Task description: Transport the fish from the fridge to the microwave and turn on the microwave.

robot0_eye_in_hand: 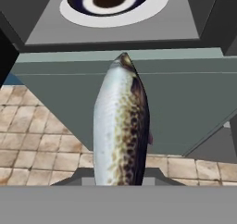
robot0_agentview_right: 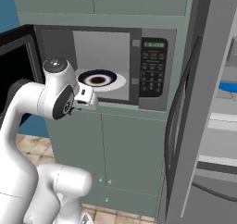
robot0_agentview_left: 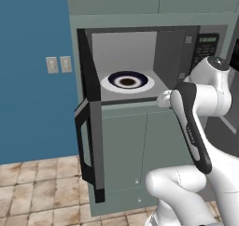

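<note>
1. The gripper (robot0_eye_in_hand: pixel 121 183) is clenched on the fish (robot0_eye_in_hand: pixel 121 126); in the hand view the silver, brown-speckled body rises straight up from between the fingers, its nose toward the microwave (robot0_eye_in_hand: pixel 41 28) sill. Beyond the nose lies the white plate (robot0_eye_in_hand: pixel 113 1) with a dark centre, on the grey cavity floor.

2. In the left base view the arm (robot0_agentview_left: pixel 196 136) reaches in from the right, with the hand at the lower right corner of the microwave opening. The door (robot0_agentview_left: pixel 89 141) hangs wide open to the left. The plate (robot0_agentview_left: pixel 127 81) sits mid-cavity.

3. In the right base view the hand (robot0_agentview_right: pixel 84 97) sits just before the sill, below and left of the plate (robot0_agentview_right: pixel 99 79). The keypad (robot0_agentview_right: pixel 152 70) is to the right; the fridge (robot0_agentview_right: pixel 217 126) stands open farther right.

4. Risks, as I judge them: the fish sits low against the sill, so a flat push could jam its nose on the edge and twist it out of the grip. Letting go early would drop it to the floor. The open door stands close to the arm's swing.
</note>
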Robot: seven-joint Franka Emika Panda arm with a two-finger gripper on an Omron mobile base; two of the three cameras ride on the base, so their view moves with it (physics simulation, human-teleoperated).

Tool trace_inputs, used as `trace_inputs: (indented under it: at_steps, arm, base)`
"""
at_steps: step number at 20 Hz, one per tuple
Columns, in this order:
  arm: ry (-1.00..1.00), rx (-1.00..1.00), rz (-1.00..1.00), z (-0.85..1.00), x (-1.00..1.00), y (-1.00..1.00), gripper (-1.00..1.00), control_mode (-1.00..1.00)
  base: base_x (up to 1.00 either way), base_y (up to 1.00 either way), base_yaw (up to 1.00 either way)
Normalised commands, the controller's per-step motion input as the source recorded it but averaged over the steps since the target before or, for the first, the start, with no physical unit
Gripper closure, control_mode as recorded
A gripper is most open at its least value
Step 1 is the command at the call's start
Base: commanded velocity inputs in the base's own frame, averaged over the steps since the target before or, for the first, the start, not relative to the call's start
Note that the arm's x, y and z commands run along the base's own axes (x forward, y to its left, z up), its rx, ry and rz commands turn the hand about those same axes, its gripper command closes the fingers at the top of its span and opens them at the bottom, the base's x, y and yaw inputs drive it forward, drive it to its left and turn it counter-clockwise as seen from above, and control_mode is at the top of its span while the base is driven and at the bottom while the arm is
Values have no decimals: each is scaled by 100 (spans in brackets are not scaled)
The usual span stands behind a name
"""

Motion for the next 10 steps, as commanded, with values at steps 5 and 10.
trace_inputs:
  at_steps: [5, 10]
  arm:
    - [-3, 0, 2, 1, 10, 0, 100, -100]
    - [-8, 0, 6, 11, 25, 17, 100, -100]
  base:
    - [0, 0, 0]
    - [0, 0, 0]
